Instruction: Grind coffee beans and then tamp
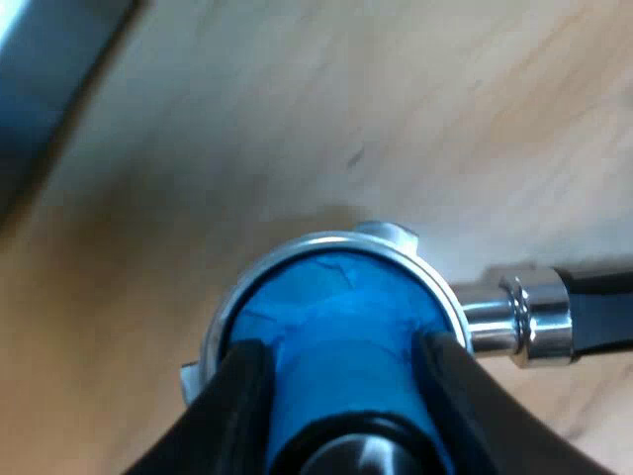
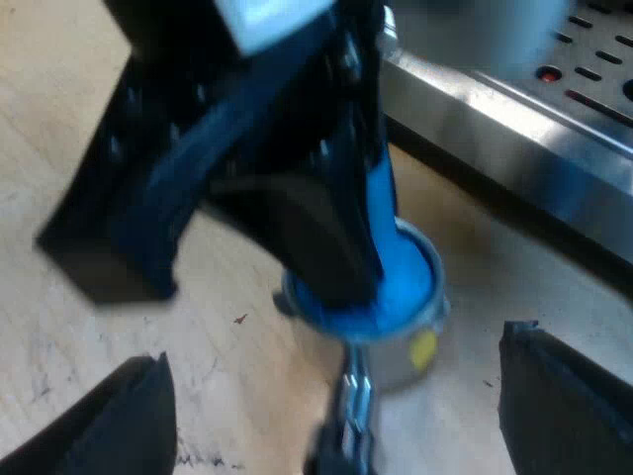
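Observation:
The metal holder (image 1: 514, 317) lies on the wooden table, its round basket (image 2: 401, 364) facing up and its dark handle (image 1: 598, 309) stretching away from the basket. A blue tamper (image 1: 336, 317) stands in the basket and covers its whole opening. My left gripper (image 1: 341, 351) is shut on the tamper, one black finger on each side of its blue body. From the right wrist view, the left gripper (image 2: 331, 252) reaches down onto the tamper (image 2: 407, 279). My right gripper (image 2: 334, 391) is open, its fingers wide apart on either side of the holder's handle (image 2: 346, 427) without touching it.
The espresso machine's steel base and slotted drip tray (image 2: 534, 109) run close beside the basket. A grey edge of the machine (image 1: 45, 79) shows beyond the holder. Bare wooden table (image 1: 396, 89) surrounds the holder.

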Controlling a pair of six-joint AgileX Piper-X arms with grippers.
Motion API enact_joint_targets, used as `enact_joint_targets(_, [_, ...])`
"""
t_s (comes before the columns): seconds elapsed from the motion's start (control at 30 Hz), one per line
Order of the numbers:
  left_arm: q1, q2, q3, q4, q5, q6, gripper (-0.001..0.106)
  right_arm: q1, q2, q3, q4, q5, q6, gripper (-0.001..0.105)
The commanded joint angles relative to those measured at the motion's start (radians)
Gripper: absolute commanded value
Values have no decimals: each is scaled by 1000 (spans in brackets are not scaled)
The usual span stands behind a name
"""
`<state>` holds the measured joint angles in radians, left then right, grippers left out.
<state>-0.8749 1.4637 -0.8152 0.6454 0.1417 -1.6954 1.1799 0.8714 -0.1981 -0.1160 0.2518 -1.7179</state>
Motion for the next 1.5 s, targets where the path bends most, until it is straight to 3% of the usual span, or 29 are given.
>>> enact_joint_targets(0.03, [-25,28,30,32,-29,-32,0,-1,-8,-2,-8,-1,-15,69])
enact_joint_targets(0.2, [-24,28,30,42,-84,-31,0,-1,-8,-2,-8,-1,-15,69])
enact_joint_targets(0.4, [-22,28,58,42,-202,-24,0,-1,-8,-2,-22,-1,-15,69])
enact_joint_targets(0.7, [-21,28,89,40,-244,-10,0,-1,-8,-2,-22,-1,-15,69])
enact_joint_targets(1.5, [18,28,89,40,-236,-5,0,-1,-8,-2,-22,-8,-15,69])
